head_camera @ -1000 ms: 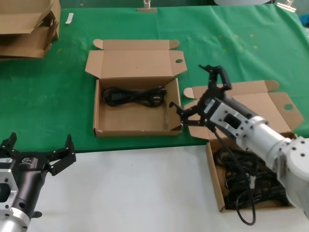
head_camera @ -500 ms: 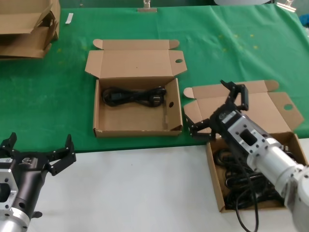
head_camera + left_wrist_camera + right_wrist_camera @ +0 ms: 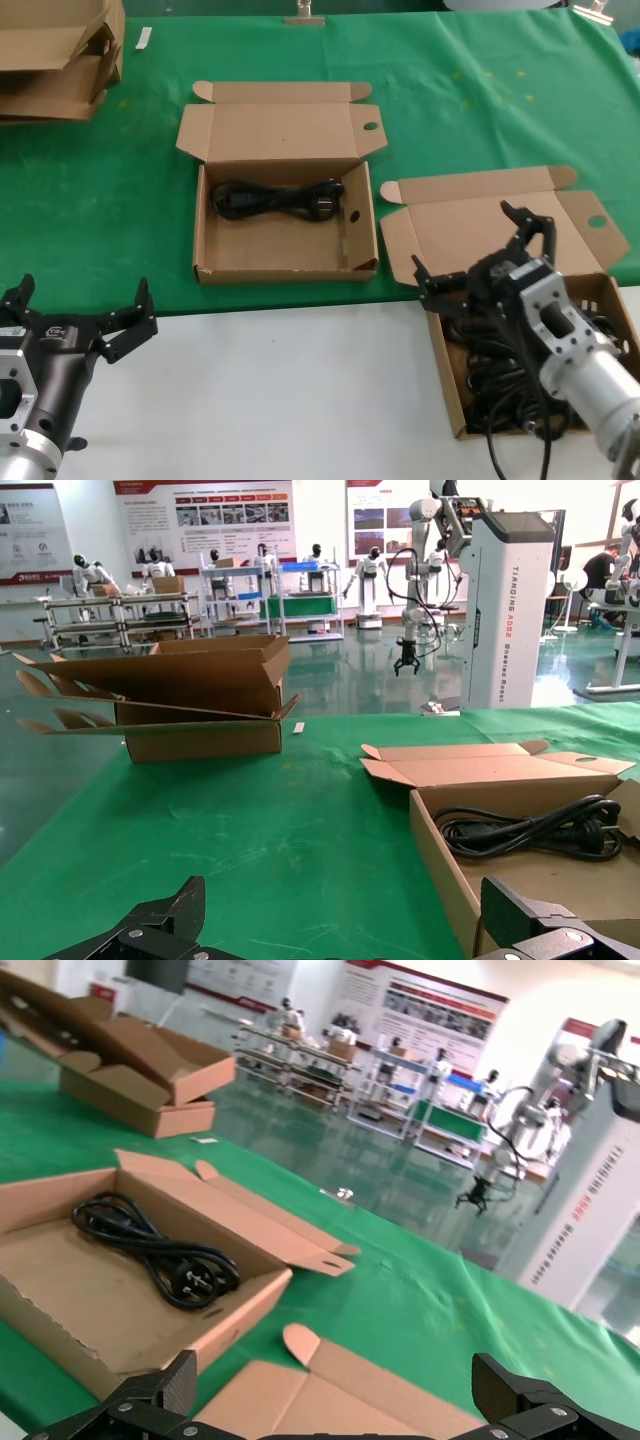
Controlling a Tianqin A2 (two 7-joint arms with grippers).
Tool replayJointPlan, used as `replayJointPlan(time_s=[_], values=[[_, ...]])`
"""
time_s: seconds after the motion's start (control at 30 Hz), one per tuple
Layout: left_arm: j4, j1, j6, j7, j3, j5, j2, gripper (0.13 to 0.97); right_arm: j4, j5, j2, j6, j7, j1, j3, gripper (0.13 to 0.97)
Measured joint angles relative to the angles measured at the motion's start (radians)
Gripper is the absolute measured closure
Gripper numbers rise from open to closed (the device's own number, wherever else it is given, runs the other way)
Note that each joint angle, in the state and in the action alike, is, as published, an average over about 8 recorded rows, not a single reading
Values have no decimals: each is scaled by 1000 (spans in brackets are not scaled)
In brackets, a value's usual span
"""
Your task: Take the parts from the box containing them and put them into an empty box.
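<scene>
Right gripper point(image 3: 478, 260) hangs over the far-left corner of the right box point(image 3: 590, 228), fingers spread wide, nothing between them. One fingertip sits at the box's left wall, the other reaches up across the open lid. Below and behind the gripper, a tangle of black cords point(image 3: 500, 385) fills this box; individual bundles are hard to separate, likely several. The right arm's own cable hangs in a loop over the box's front edge.

Left gripper point(image 3: 78, 312) is parked low at the near-left, over the white surface, fingers also spread and holding nothing.

Left box point(image 3: 283, 262) sits on the green cloth point(image 3: 90, 200), lid thrown back, round hole in its side flap. One coiled cord point(image 3: 275, 197) lies along its back wall, plug toward the right end. Same cord shows in the left wrist view point(image 3: 520, 828) and the right wrist view point(image 3: 155, 1248), flat on the box floor. An inner side panel with a round hole stands upright at its right side.

The two boxes sit near each other, not touching. Stack of open cardboard boxes point(image 3: 55, 55) rests at the far-left corner of the cloth, well apart from both boxes.
</scene>
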Motion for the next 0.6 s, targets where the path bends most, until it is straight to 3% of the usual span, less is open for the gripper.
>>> replayJointPlan(time_s=[0.6], values=[[0,0,0,0,0,0,0,132,154,61,20,93,167,-197,69,129]])
